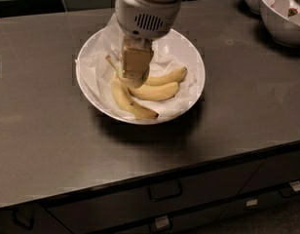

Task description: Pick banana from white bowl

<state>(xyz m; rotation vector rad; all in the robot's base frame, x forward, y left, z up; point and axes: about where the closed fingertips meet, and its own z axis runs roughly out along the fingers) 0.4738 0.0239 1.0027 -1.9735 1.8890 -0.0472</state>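
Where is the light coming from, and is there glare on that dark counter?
Camera view: the white bowl throws its shadow toward the front of the counter, so light likely comes from above and behind; a pale sheen spreads across its left; the gripper hangs high over the stem end of the banana, partly hiding it.
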